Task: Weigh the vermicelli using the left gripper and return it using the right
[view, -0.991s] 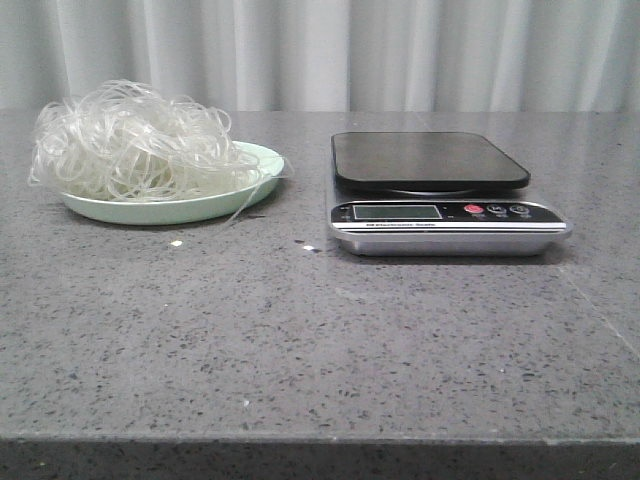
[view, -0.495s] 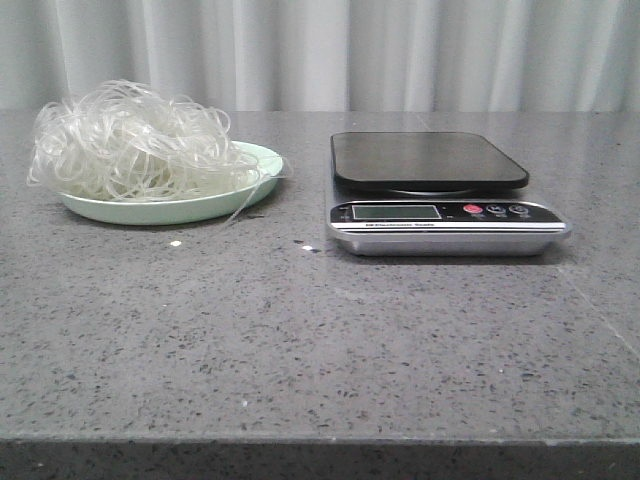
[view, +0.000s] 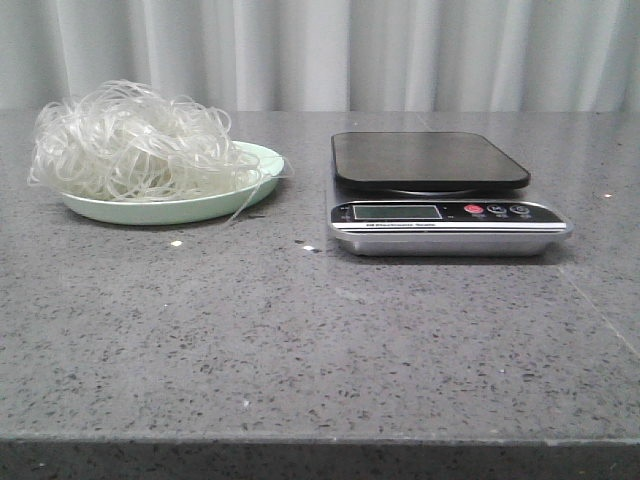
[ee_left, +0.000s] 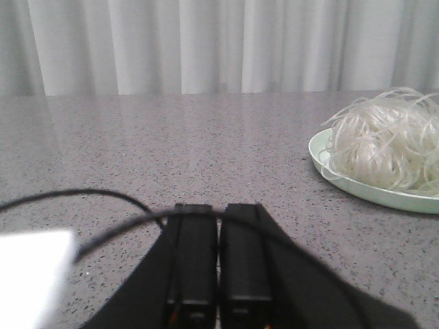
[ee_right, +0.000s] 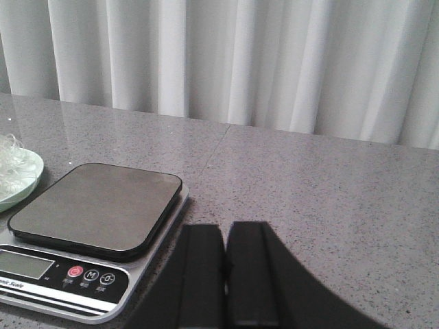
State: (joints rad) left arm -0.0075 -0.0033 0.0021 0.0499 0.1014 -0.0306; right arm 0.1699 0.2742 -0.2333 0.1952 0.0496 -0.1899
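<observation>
Showing vermicelli (view: 135, 140) heaped on plate (view: 170, 208), partly cropped in wrist views.

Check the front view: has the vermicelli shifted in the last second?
No. The vermicelli sits heaped on the green plate, same spot left of the kitchen scale.

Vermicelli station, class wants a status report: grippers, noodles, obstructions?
Left gripper shut, empty. Right gripper shut, empty. Vermicelli heaped on plate, untouched. Scale platform bare; nothing between.
</observation>
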